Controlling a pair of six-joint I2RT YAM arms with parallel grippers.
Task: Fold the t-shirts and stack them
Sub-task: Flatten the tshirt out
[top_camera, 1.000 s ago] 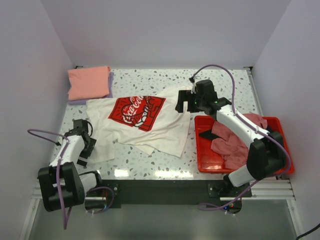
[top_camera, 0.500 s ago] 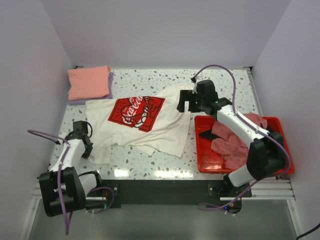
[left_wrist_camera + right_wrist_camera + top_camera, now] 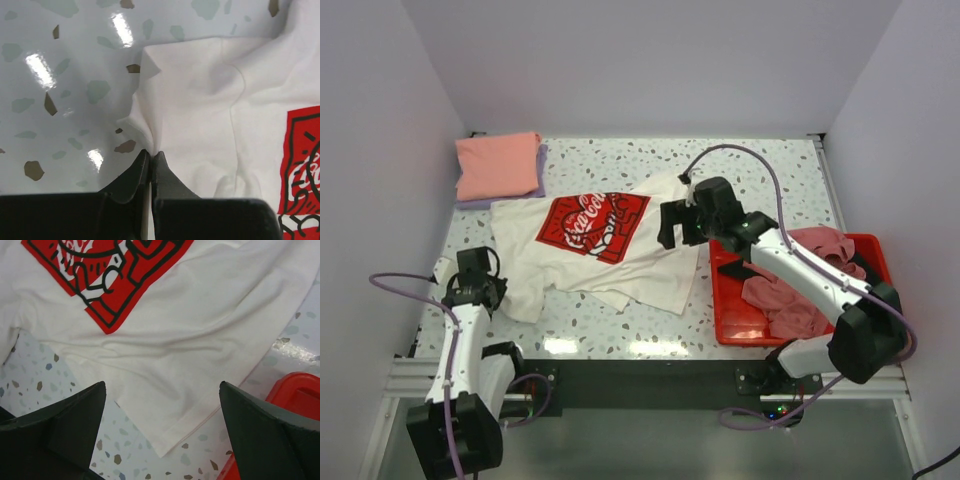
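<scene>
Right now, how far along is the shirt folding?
Done: a salmon-pink tee lies folded on a lavender tee in the far left corner. In hand: the white tee lies spread out, the left gripper shut on its edge, the right gripper open above it. Left: crumpled pink tees in the red tray.

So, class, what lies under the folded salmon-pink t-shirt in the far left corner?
A lavender garment: only a thin strip shows along the right and near edges of the salmon-pink t-shirt. The rest is covered, so anything further beneath cannot be seen.
</scene>
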